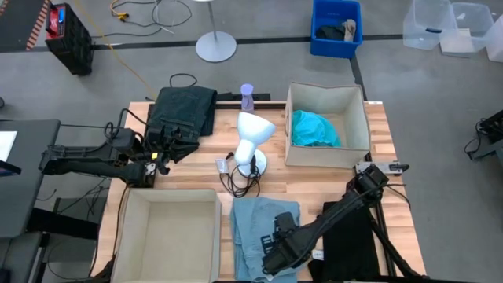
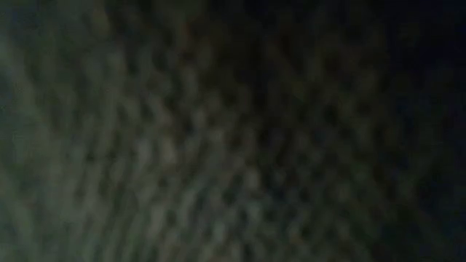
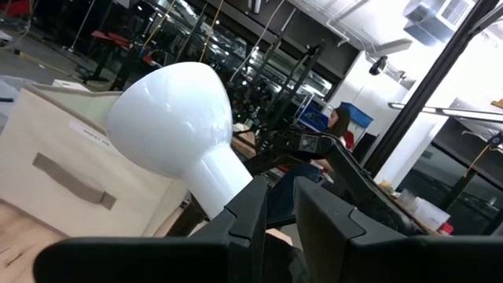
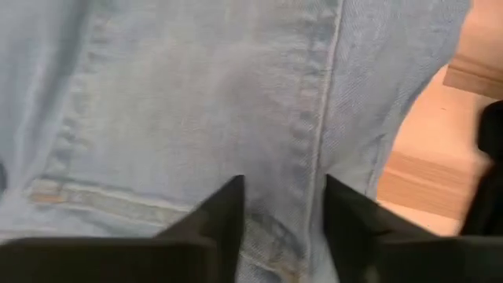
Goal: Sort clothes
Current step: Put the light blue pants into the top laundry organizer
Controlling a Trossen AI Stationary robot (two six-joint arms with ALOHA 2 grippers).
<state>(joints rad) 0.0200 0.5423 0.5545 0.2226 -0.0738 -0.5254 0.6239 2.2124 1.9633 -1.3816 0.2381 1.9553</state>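
**Right pincer over the jeans, left pincer raised in the air**

At the near edge of the worktop (image 1: 302,185) lie the light blue jeans (image 1: 255,220). The right pincer (image 1: 277,255) is down over them. In the right wrist view its two dark fingers (image 4: 224,216) stand a little apart, with the denim (image 4: 196,102) right under them and showing in the gap. They have not closed on the cloth. Just to the right of the jeans, under the right arm, lies the black garment (image 1: 354,244).

To the left of the jeans, at the near left corner, stands a beige fabric box (image 1: 130,236). Nothing shows inside it.

In the middle of the worktop stands the white lamp (image 1: 251,137), with its dark cord curled beside its foot. The left wrist view shows the lamp's round head (image 3: 169,118) close up, with a beige box (image 3: 63,169) behind it.

The left pincer (image 1: 161,153) is at the left side of the worktop, raised well above it and pointing level toward the lamp. Its fingers (image 3: 251,216) look almost together, and no cloth shows between them. The trousers lie folded at the far left part of the worktop.

At the far right stands a second beige box (image 1: 357,102). The teal shirt (image 1: 313,130) lies bunched inside it. A small purple bottle (image 1: 247,96) stands at the far edge, between the trousers and this box.

The low view shows only dark, blurry cloth.
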